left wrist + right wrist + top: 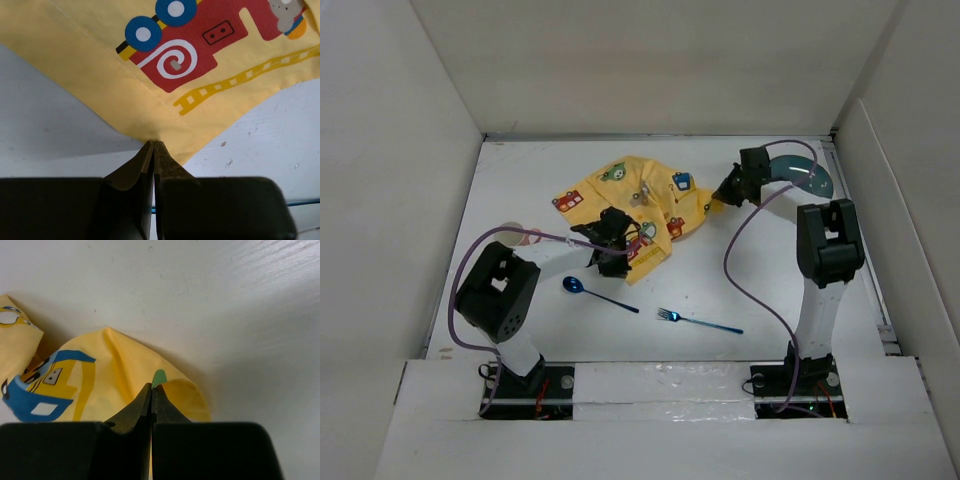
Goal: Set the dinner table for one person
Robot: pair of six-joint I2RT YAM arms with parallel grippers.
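Note:
A yellow placemat [625, 200] printed with cartoon cars lies crumpled on the white dinner table [520, 180]. My left gripper [613, 252] is shut on its near edge; in the left wrist view the fingertips [154, 145] pinch the yellow hem below a red car print [185, 55]. My right gripper [722, 196] is shut on the cloth's right corner, and its tips [151, 388] pinch a yellow fold [125, 370] with a bit of green showing. A blue spoon [597, 293] and a blue fork [698, 322] lie near the front.
A teal plate [812, 176] sits at the back right, partly behind the right arm. A pale pink round thing [523, 236] shows at the left behind the left arm. White walls close in the table on three sides.

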